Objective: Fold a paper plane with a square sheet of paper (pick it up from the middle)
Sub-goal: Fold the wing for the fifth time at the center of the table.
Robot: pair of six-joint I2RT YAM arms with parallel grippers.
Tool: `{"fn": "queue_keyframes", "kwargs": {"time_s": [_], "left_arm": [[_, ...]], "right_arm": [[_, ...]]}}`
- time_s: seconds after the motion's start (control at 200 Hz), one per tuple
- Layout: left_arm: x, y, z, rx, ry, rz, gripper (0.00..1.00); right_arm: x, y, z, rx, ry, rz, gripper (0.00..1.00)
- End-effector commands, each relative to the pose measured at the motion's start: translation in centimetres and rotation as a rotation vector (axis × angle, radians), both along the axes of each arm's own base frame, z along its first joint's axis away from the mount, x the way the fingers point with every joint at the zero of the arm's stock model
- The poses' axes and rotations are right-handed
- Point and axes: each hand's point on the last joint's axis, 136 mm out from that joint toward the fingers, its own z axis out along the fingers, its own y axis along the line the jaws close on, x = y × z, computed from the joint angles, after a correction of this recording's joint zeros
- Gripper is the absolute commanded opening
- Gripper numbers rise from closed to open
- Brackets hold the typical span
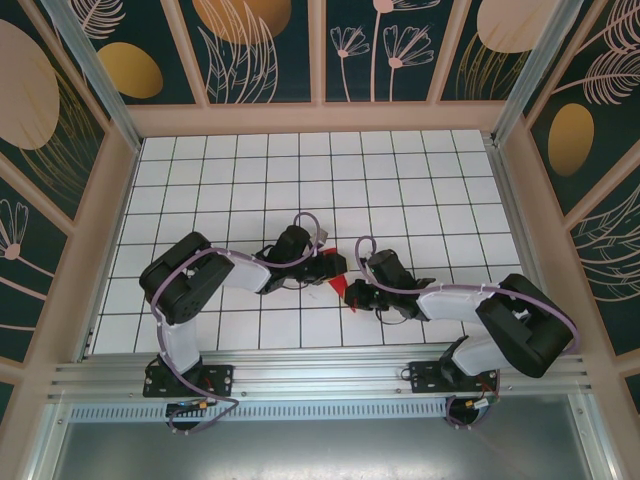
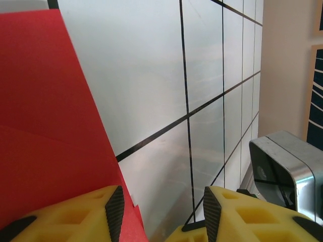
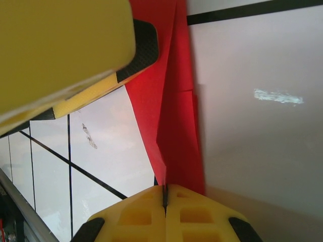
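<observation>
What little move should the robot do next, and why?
Probably nudge the left gripper sideways until the creased bright red sheet of paper sits between its jaws. They stand open with the paper mostly off to one side, while the right gripper is shut, pinching the paper's edge.

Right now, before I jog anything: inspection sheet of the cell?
Surface: white gridded table; a smudge beside the paper.
Job's things: red paper, folded to a creased wedge, between the two grippers.
Clutter: nothing seen.
Grippers: right gripper shut on the paper's edge; left gripper open, the paper's edge at one jaw.
Cables: purple cables looped along both arms.
Surroundings: floral wall panels around; metal rail at the near edge.
</observation>
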Motion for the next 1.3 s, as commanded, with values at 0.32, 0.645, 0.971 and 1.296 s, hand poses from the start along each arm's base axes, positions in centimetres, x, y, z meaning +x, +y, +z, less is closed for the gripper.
{"fn": "queue_keyframes", "kwargs": {"time_s": [0.32, 0.645, 0.971, 1.296], "left_arm": [[0.0, 1.4, -3.5, 0.137, 0.011, 0.020, 0.45], [0.1, 1.2, -3.4, 0.139, 0.010, 0.015, 0.45], [0.1, 1.1, -3.3, 0.137, 0.010, 0.009, 0.45], [0.0, 1.2, -3.5, 0.145, 0.015, 0.006, 0.45]], "right_arm": [[-0.6, -1.8, 0.4, -0.072, 0.026, -0.036, 0.12], [-1.0, -2.0, 0.2, -0.113, 0.034, -0.004, 0.14], [-1.3, -2.2, -0.7, -0.131, 0.051, 0.003, 0.00], [-0.9, -1.8, 0.8, -0.106, 0.010, 0.008, 0.06]]}}
